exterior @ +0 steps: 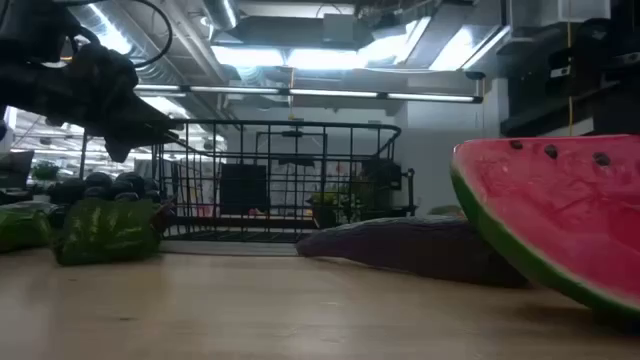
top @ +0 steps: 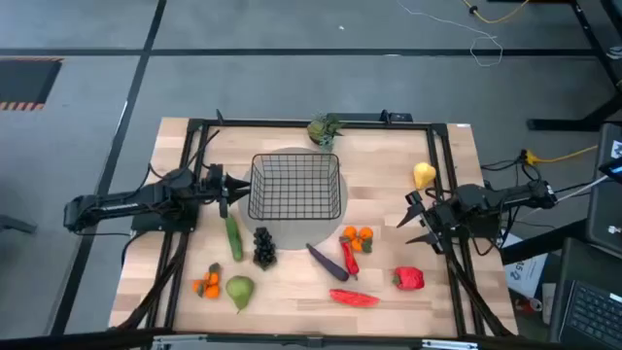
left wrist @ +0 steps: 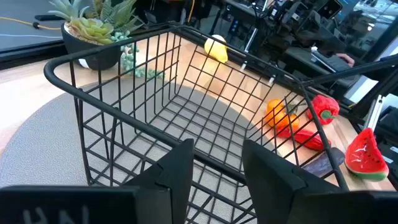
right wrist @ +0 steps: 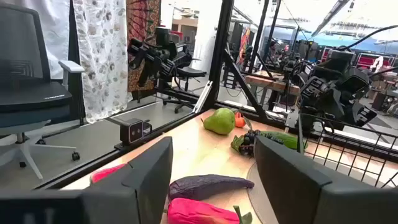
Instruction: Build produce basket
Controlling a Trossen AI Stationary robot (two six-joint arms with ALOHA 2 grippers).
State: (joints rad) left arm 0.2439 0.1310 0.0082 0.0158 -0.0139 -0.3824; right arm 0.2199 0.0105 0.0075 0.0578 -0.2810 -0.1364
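Left gripper (top: 229,187) sits at the basket's (top: 296,187) 9 o'clock rim, fingers parted, nothing held; from my left wrist the near wire edge lies just past my fingertips. Right gripper (top: 415,222) waits at the table's 3 o'clock side, spread wide and empty, just below the yellow pear (top: 424,175).

Basket: empty, standing on the grey mat (top: 292,238) at table centre. All produce lies outside it.

Nearest to my left gripper: cucumber (top: 233,237) at its 6 o'clock, close by, with grapes (top: 263,246) just beside that. Green pear (top: 239,290) and an orange cluster (top: 207,284) lie farther out at 6 to 7 o'clock. Eggplant (top: 326,261), chili (top: 349,257), a second orange cluster (top: 357,235), pepper (top: 409,279) and a watermelon slice (top: 354,297) lie nearer my right gripper, at its 6 to 9 o'clock.

Judgement: first pick is not yet made. Recommended: swing left gripper back from the rim, align across the cucumber's narrow width, descend vertically, avoid nudging the grapes.
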